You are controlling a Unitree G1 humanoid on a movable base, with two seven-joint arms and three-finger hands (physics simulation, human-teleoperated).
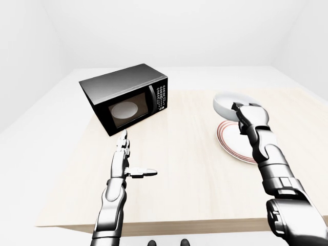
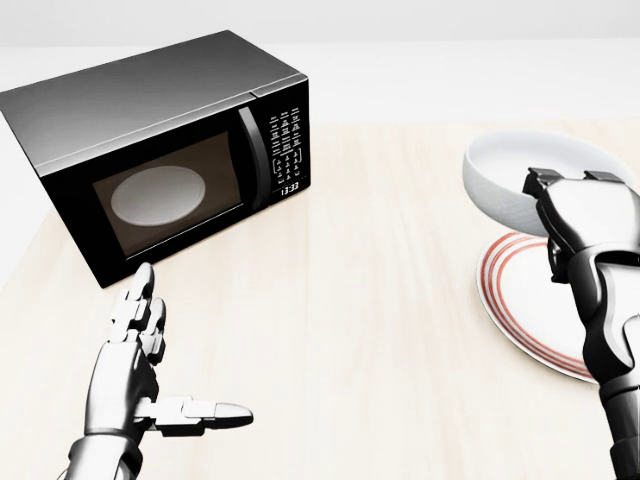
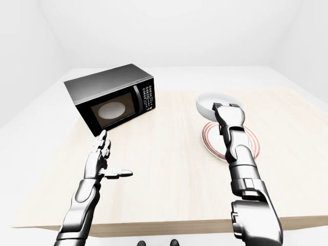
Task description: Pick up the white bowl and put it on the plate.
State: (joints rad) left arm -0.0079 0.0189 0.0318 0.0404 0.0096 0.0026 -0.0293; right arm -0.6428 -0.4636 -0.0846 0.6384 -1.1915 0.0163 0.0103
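Microwave (image 2: 160, 150) clock — "13:33"

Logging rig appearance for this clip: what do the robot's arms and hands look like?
Both arms are glossy white with black joints, built of rounded segments. The left hand has five slim segmented fingers; the right hand has a broad blocky palm with dark fingertips. No cables, markings or sleeves are visible.

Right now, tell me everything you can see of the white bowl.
The plain white round bowl looks like smooth glazed ceramic, empty, with a thick rim and deep curved wall. It is tilted, its opening turned toward the head view's upper left. The right hand grips its near rim, fingers hooked over the edge. It hangs over the top edge of the red-ringed white plate on the pale wooden table.
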